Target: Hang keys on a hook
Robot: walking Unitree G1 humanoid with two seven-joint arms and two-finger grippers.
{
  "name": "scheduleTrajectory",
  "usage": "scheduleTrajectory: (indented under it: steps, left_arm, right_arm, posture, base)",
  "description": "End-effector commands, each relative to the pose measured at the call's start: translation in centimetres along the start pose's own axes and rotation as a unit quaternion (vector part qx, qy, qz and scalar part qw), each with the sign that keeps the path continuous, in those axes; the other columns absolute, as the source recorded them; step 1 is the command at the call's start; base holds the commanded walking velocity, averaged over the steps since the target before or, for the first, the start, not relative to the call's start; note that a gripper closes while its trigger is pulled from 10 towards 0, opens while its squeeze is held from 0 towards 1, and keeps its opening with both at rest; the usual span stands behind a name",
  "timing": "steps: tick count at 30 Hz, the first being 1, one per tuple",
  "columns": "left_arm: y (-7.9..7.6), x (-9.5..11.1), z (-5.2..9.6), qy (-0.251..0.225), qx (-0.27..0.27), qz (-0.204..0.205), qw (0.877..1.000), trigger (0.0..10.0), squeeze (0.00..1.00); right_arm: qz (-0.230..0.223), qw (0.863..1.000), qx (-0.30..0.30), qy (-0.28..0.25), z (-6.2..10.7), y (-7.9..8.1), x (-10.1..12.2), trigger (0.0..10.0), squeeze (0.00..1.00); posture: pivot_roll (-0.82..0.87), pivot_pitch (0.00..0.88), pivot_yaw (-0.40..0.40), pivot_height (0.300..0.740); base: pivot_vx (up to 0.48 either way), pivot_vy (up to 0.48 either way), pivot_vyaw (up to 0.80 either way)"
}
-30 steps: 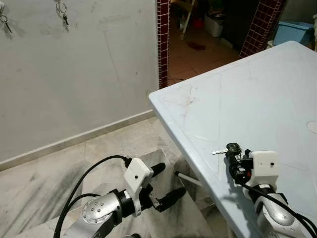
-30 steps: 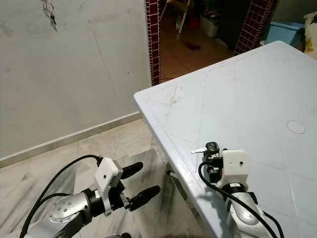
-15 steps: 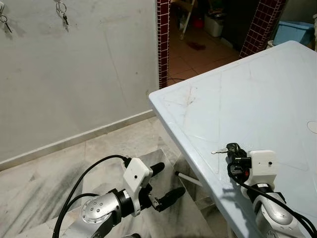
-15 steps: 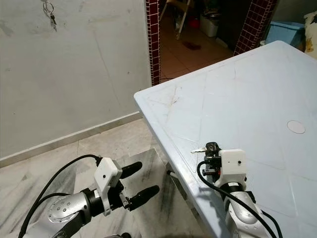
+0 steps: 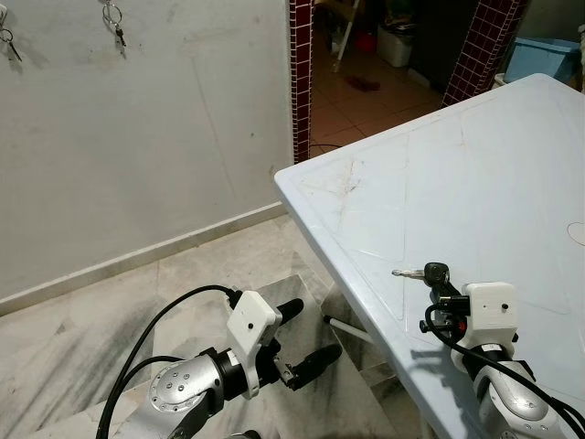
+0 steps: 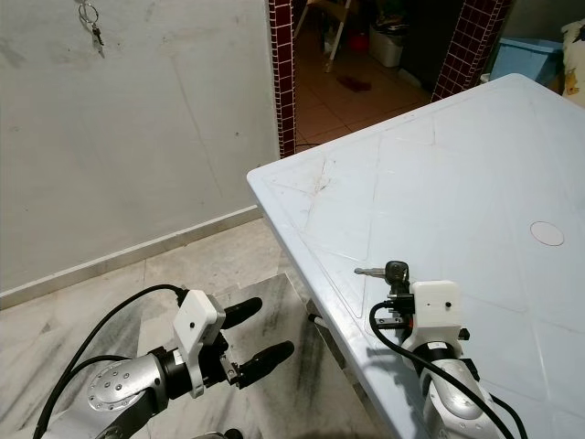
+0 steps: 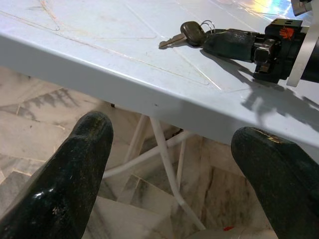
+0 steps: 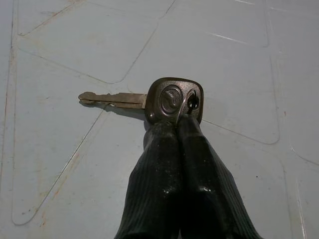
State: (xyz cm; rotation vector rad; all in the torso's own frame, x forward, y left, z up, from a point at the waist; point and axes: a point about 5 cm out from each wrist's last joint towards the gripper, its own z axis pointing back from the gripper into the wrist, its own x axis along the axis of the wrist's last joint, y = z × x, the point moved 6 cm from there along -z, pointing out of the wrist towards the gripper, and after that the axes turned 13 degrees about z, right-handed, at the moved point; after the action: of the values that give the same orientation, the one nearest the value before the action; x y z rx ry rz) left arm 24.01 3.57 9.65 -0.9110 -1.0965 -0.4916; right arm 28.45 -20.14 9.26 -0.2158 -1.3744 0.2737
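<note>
Now key (image 8: pixel 149 99) at right end effector (image 8: pixel 178 124) tips

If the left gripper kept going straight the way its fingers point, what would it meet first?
Probably the pale blue table: the left gripper aims at its edge and the white legs beneath, though depth is unclear.

Pale blue plastic table (image 5: pixel 475 174), black-headed key (image 5: pixel 423 273) lying near its front edge
</note>
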Motion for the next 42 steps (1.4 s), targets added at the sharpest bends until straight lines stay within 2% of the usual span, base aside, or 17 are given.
scheduleTrajectory:
  steps: [1,12,13,14,15,16,19,21,24,27,30,33,36,37,39,41,42]
  left_arm:
    - [0.2,0.0,0.2,0.005,0.007,-0.006,1.000,10.0,0.00]
    - [0.9,0.5,0.2,-0.007,0.029,-0.013,0.999,10.0,0.00]
    - [1.2,0.7,0.3,-0.013,0.038,-0.015,0.999,10.0,0.00]
    - [1.2,0.7,0.3,-0.013,0.038,-0.015,0.999,10.0,0.00]
    - [1.5,0.9,0.4,-0.017,0.045,-0.019,0.999,10.0,0.00]
    - [1.8,1.2,0.5,-0.024,0.056,-0.019,0.998,10.0,0.00]
    - [2.1,1.4,0.5,-0.028,0.062,-0.018,0.997,10.0,0.00]
    - [3.0,2.2,0.7,-0.047,0.089,-0.028,0.995,10.0,0.00]
    - [3.2,2.4,0.8,-0.052,0.096,-0.028,0.994,10.0,0.00]
    - [3.2,2.2,0.8,-0.050,0.099,-0.028,0.993,10.0,0.00]
    - [3.2,2.2,0.8,-0.050,0.101,-0.029,0.993,10.0,0.00]
    - [3.3,2.2,0.8,-0.050,0.103,-0.031,0.993,10.0,0.00]
    - [3.5,2.2,0.8,-0.050,0.106,-0.031,0.993,10.0,0.00]
    - [3.5,2.2,0.7,-0.049,0.107,-0.031,0.993,10.0,0.00]
    - [3.5,2.2,0.7,-0.049,0.107,-0.031,0.993,10.0,0.00]
    - [3.5,2.2,0.6,-0.049,0.107,-0.031,0.993,10.0,0.00]
    - [3.5,2.2,0.7,-0.049,0.107,-0.031,0.993,10.0,0.00]
  right_arm:
    - [0.000,1.000,0.000,0.011,0.1,0.0,-0.5,0.0,0.00]
    - [-0.031,0.998,0.005,-0.062,-2.5,0.0,3.7,0.0,0.00]
    - [-0.044,0.995,0.020,-0.091,-3.1,0.4,5.4,2.7,0.00]
    - [-0.044,0.995,0.020,-0.091,-3.1,0.4,5.4,2.7,0.00]
    - [-0.052,0.993,0.027,-0.106,-3.4,0.6,6.2,4.2,0.00]
    - [-0.056,0.990,0.044,-0.123,-3.6,1.1,7.2,9.1,0.00]
    - [-0.057,0.988,0.055,-0.133,-3.8,1.4,7.8,9.1,0.00]
    - [0.055,0.979,0.111,-0.164,-4.0,3.5,9.3,10.0,0.00]
    - [0.055,0.979,0.110,-0.164,-4.3,3.2,9.4,10.0,0.00]
    - [0.155,0.965,0.152,-0.144,-4.7,4.0,8.2,10.0,0.00]
    - [0.186,0.968,0.096,-0.135,-5.5,1.6,8.1,10.0,0.00]
    - [0.232,0.958,0.062,-0.154,-5.5,0.5,9.1,10.0,0.00]
    - [0.207,0.964,0.040,-0.163,-5.6,-0.3,9.7,10.0,0.00]
    - [0.167,0.972,0.059,-0.154,-5.5,0.0,9.3,10.0,0.00]
    - [0.170,0.972,0.047,-0.155,-5.5,-0.4,9.4,10.0,0.00]
    - [0.073,0.983,0.094,-0.141,-5.5,0.3,9.0,10.0,0.00]
    - [0.140,0.972,0.123,-0.146,-5.3,1.3,8.9,10.0,0.00]
  posture:
    - [-0.02,0.160,0.052,0.740]
    - [-0.01,0.151,0.056,0.740]
    - [0.00,0.151,0.055,0.740]
    - [0.00,0.151,0.055,0.740]
    - [0.00,0.147,0.053,0.740]
    - [0.00,0.145,0.053,0.740]
    - [0.01,0.145,0.051,0.740]
    - [0.01,0.150,0.047,0.740]
    - [0.01,0.149,0.046,0.740]
    - [0.02,0.150,0.047,0.740]
    - [0.01,0.152,0.050,0.740]
    - [0.01,0.152,0.050,0.740]
    - [0.01,0.153,0.052,0.740]
    - [0.01,0.153,0.053,0.740]
    - [0.01,0.153,0.053,0.740]
    - [0.01,0.154,0.054,0.740]
    - [0.01,0.154,0.057,0.740]
  base:
    - [0.000,0.000,0.00]
    - [0.000,0.000,0.00]
    - [0.000,0.000,0.00]
    - [0.000,0.000,0.00]
    - [0.000,0.000,0.00]
    - [0.000,0.000,0.00]
    - [0.000,0.000,0.00]
    - [0.000,0.000,0.00]
    - [0.000,0.000,0.00]
    - [0.000,0.000,0.00]
    - [0.000,0.000,0.00]
    - [0.000,0.000,0.00]
    - [0.000,0.000,0.00]
    - [0.000,0.000,0.00]
    - [0.000,0.000,0.00]
    - [0.000,0.000,0.00]
    - [0.000,0.000,0.00]
